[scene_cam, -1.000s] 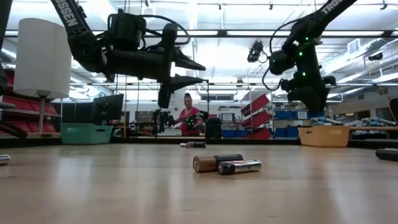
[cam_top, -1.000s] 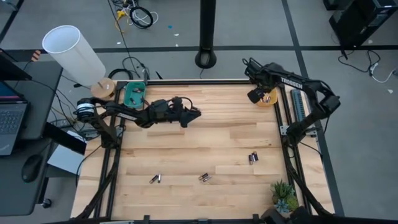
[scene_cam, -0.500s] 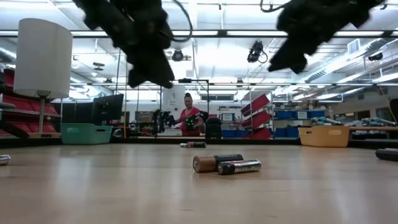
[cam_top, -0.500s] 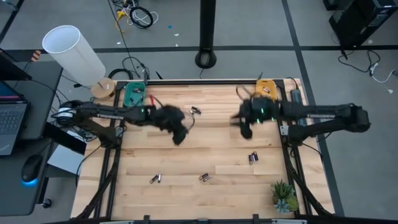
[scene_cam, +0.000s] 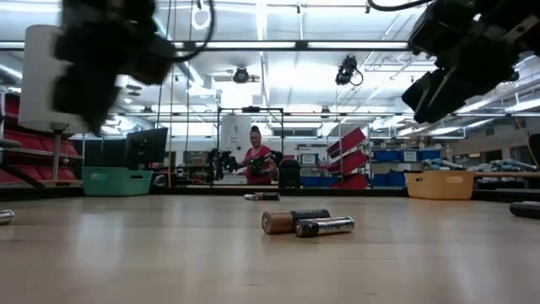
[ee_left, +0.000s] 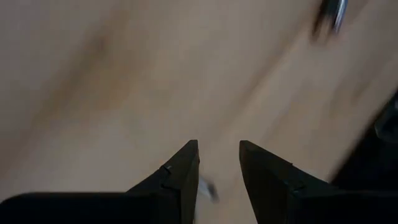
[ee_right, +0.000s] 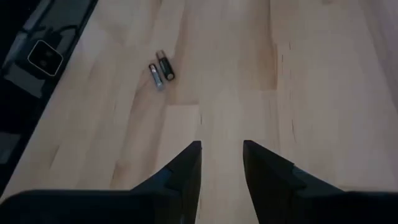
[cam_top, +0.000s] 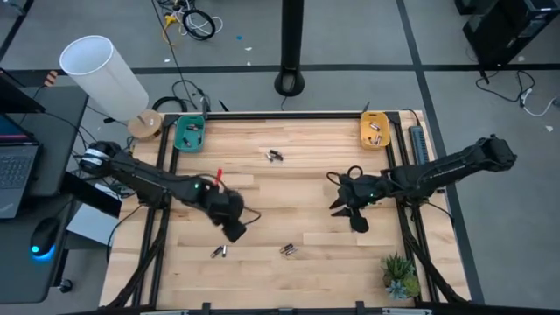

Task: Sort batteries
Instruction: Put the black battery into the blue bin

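Observation:
Batteries lie in pairs on the wooden table: one pair toward the far side, two pairs near the near edge. The low view shows one pair close up and another behind it. My left gripper hovers open over the near left part, just beyond the left near pair. My right gripper hovers open over the right part; a battery pair lies on the wood ahead of its fingers. Both are above the table in the low view.
A teal tray sits at the far left corner and an orange tray holding batteries at the far right corner. A small plant stands at the near right corner. A lamp stands off the far left.
Both arms have swung away from the far side toward the near edge. The left gripper went from the far middle to the near left part. The right gripper left the orange tray and moved level over the right part. The batteries have not moved.

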{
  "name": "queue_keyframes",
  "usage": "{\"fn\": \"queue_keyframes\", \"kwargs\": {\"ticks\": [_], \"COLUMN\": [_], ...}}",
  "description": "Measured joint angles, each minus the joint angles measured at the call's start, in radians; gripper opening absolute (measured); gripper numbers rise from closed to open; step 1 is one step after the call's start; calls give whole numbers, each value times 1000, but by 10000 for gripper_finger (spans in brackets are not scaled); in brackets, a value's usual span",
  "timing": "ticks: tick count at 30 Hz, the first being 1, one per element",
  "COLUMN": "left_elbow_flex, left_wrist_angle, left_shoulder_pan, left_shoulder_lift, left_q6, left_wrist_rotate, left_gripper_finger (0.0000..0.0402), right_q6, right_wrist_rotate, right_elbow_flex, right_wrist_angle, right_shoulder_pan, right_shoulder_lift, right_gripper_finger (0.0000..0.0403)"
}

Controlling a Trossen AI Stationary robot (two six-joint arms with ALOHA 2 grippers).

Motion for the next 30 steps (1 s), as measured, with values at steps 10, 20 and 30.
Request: {"fn": "queue_keyframes", "kwargs": {"ticks": [10, 20, 30], "left_elbow_flex": [4, 59, 62], "left_wrist_angle": [-88, -90, -85], "left_shoulder_pan": [-189, -282, -317], "left_shoulder_lift": [128, 244, 328], "left_q6": [-221, -270, -290], "left_wrist_rotate": [82, 35, 29], "left_gripper_finger": [138, 161, 162], "right_q6": [-10, -10, -6], "right_wrist_rotate": [22, 23, 17], "right_elbow_flex": [0, 0, 0], "right_wrist_angle": [18, 50, 83], "right_shoulder_pan": [1, -21, -32], "right_shoulder_lift": [0, 0, 0], "right_gripper_finger": [123, 115, 106]}}
